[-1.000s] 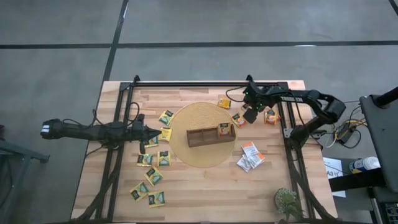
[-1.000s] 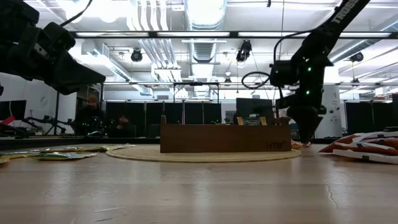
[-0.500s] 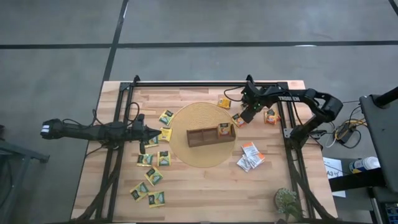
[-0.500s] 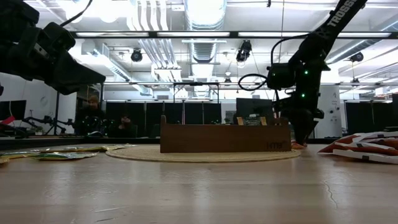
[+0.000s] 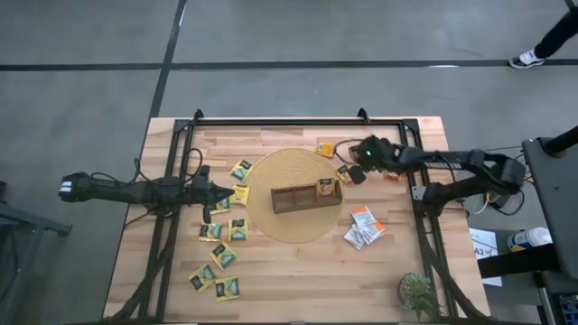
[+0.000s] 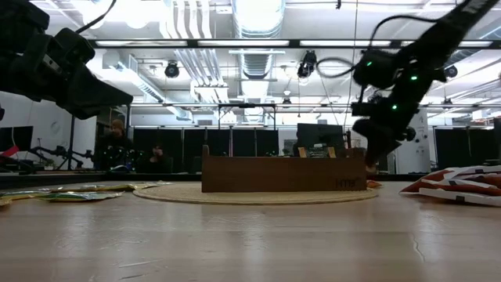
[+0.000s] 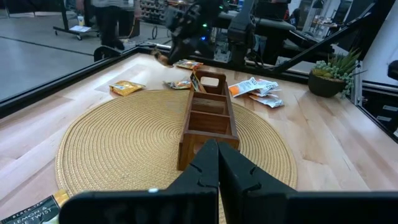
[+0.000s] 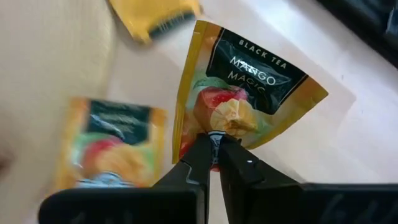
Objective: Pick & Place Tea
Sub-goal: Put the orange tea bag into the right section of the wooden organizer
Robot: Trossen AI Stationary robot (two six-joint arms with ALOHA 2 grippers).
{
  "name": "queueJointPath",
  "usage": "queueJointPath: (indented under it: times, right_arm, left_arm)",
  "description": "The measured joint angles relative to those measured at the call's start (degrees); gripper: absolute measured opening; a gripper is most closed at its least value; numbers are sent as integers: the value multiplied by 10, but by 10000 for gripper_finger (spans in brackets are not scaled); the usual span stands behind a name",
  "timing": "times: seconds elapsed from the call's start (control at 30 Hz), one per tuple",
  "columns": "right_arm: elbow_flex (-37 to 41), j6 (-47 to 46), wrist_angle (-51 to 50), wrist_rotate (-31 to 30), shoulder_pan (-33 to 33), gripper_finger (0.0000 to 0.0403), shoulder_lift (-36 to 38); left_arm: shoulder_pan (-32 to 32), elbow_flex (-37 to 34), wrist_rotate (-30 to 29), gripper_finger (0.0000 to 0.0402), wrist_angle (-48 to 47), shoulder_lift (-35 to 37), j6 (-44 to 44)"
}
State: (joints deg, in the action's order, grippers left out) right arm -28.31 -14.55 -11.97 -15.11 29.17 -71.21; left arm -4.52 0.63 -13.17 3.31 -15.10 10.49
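Note:
An orange tea packet (image 8: 249, 87), printed "Black Tea Mango Magic", fills the right wrist view, and my right gripper (image 8: 214, 146) is shut on it, just off the far right rim of the round woven mat (image 5: 271, 171). The brown wooden tray (image 5: 305, 197) stands on the mat, an orange packet (image 5: 326, 188) in its right compartment. Several yellow-green packets (image 5: 224, 255) lie flat on the table's left, and white-and-orange ones (image 5: 364, 226) lie to the right. My left gripper (image 5: 228, 191) hovers shut at the mat's left edge. My right gripper pinches the packet's lower edge between its two fingertips (image 8: 198, 155). The fingers slant down at it from above, from the table's right. The packet puckers where it is pinched, and it seems raised off the wood.
More orange packets lie near the far right: one (image 5: 325, 149) beyond the mat, one (image 5: 393, 171) under the right arm, and one (image 8: 112, 146) beside the held one. A potted plant (image 5: 417, 291) stands at the near right corner. A black frame (image 5: 298, 120) rims the table. A person's foot (image 5: 528, 60) shows beyond it.
My right gripper has shut on the orange packet beside the mat's far right rim. Its wrist has tipped from steeply downward to a shallower slant, and the fingertips have risen a little off the table with the packet.

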Motion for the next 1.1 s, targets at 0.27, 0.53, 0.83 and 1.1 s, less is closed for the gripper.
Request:
queueJointPath:
  times: [0.27, 0.53, 0.83, 1.1]
  right_arm:
    - [101, -94, 121, -61, -93, 14, 132]
    - [133, -150, 195, -168, -220, 14, 198]
    - [93, -215, 199, -361, -409, 13, 158]
    - [26, -297, 194, -461, -506, 11, 37]
  left_arm:
    - [0, 0, 0, 0, 0, 0, 0]
    - [0, 0, 0, 0, 0, 0, 0]
    - [0, 0, 0, 0, 0, 0, 0]
    - [0, 0, 0, 0, 0, 0, 0]
